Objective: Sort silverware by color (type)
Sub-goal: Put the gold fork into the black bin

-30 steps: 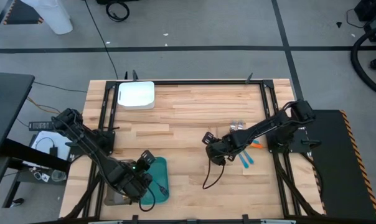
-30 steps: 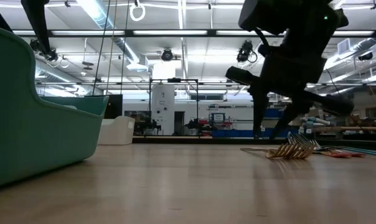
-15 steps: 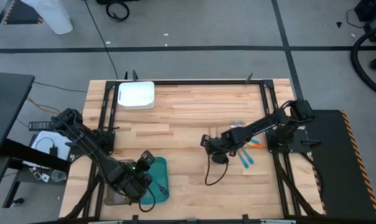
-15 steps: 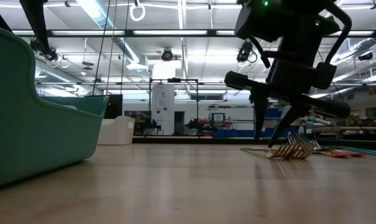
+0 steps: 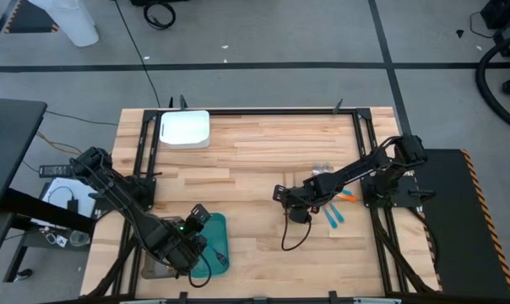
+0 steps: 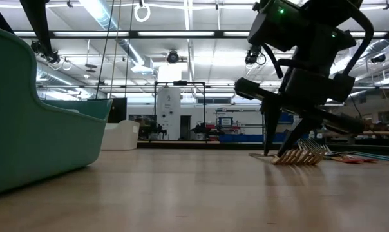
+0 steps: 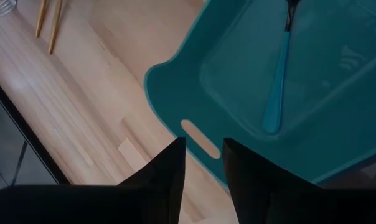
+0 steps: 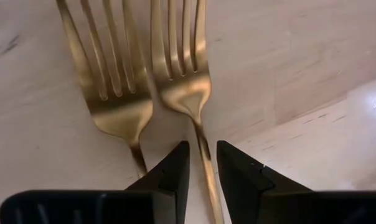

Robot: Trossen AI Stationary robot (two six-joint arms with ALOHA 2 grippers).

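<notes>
While the left gripper (image 7: 203, 168) hangs idle, fingers narrowly parted on nothing, over the smooth teal tray (image 7: 175, 81) holding a slim teal utensil (image 7: 276, 93), the right gripper (image 8: 200, 163) sits low on the pale wood table (image 5: 246, 152). Its dark fingers straddle one matte gold fork's (image 8: 182, 62) thin handle; a second fork (image 8: 110, 74) lies just beside. Whether they grip yet is unclear.

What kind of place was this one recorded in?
Most likely a robotics lab or workshop: a wooden table on a grey taped floor, and long ceiling lights over distant equipment racks in an open hall.
</notes>
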